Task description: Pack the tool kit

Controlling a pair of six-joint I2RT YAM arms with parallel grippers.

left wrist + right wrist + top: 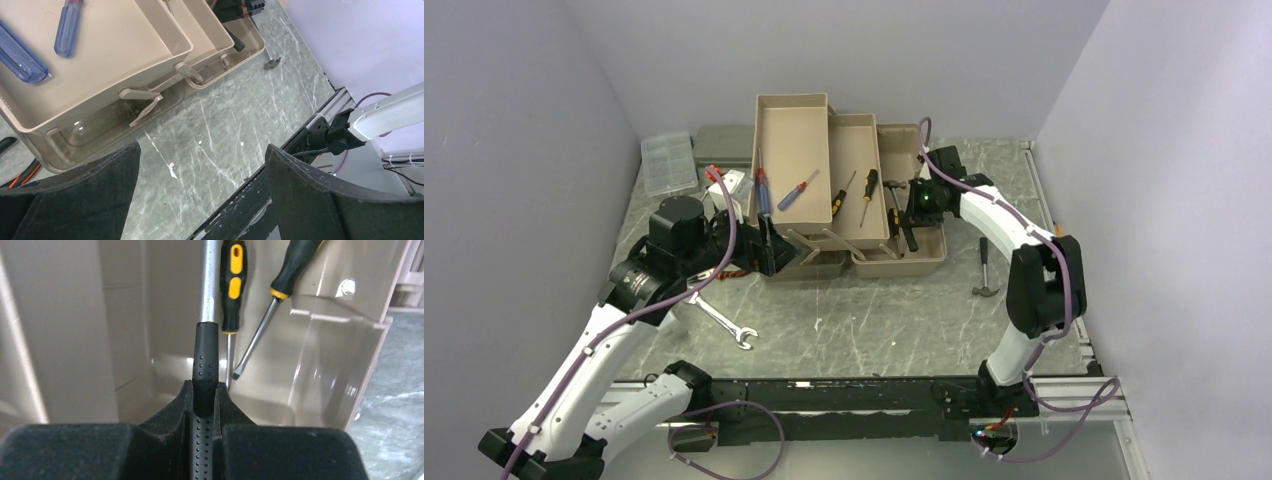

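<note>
The taupe tool kit box [904, 262] stands open mid-table with its trays [792, 140] folded out. Blue-handled screwdrivers [20, 57] lie in the left tray, yellow-and-black ones [868, 186] in the middle tray. My right gripper [205, 387] is shut on the black dotted grip of a hammer [205, 360], whose silver shaft points into the box's deep base beside two yellow-and-black screwdrivers [232, 280]. From above, the right gripper [912, 205] hangs over the box's right side. My left gripper [202, 150] is open and holds nothing, above the table at the box's front left corner [774, 255].
A second hammer [986, 270] lies on the table right of the box. A silver wrench [724, 322] lies front left, and red-handled pliers [736, 272] are under the left arm. A clear organiser [669, 162] and a flat grey case [724, 143] sit at the back left.
</note>
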